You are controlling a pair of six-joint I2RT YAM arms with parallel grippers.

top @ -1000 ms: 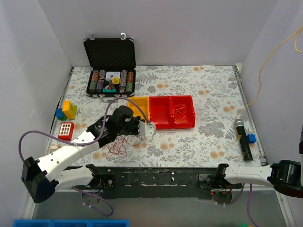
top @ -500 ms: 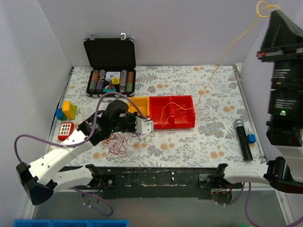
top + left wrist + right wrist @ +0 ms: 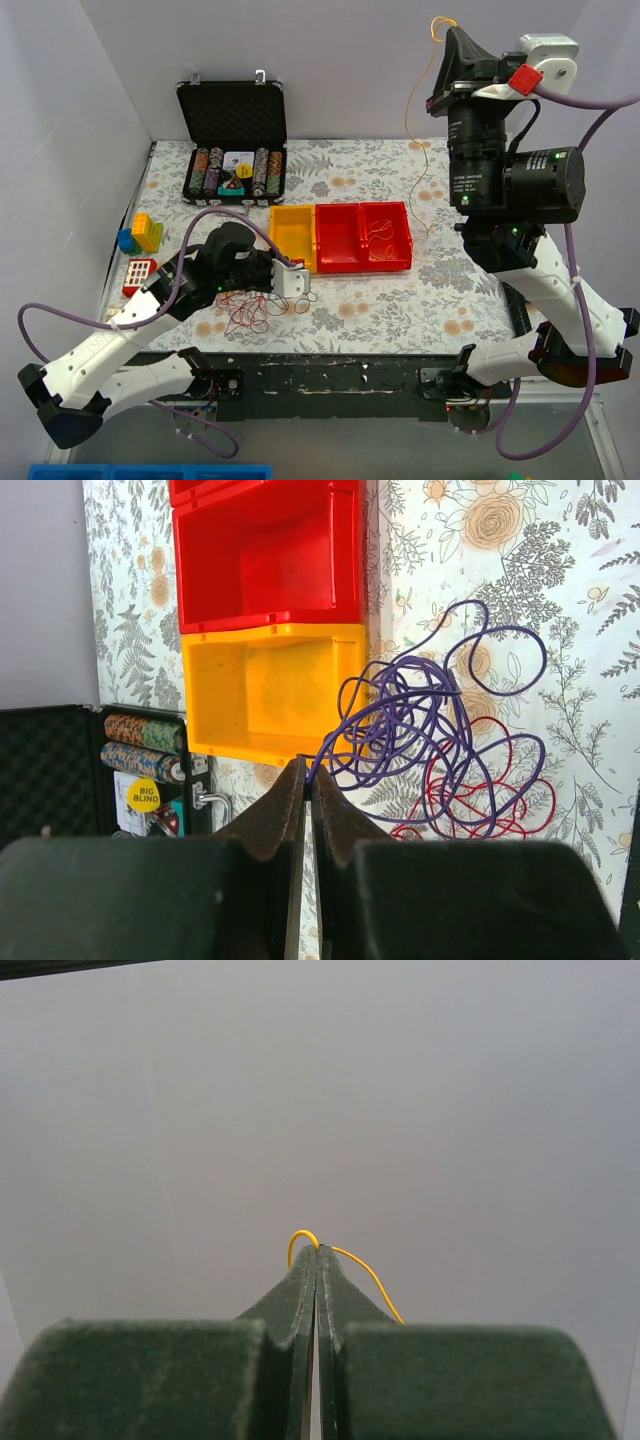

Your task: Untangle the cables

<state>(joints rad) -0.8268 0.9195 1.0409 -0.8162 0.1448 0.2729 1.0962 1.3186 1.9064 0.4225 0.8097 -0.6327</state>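
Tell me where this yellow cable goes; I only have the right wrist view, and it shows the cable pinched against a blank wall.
Observer: The right gripper is high up; the yellow cable hangs from it to the table beside the red bin.
Operator: Clear of the tangle?
Observer: It looks so. The tangle lies apart, in front of the yellow bin.
Operator: And the left arm?
Observer: The left gripper is shut on a purple strand of the tangle.
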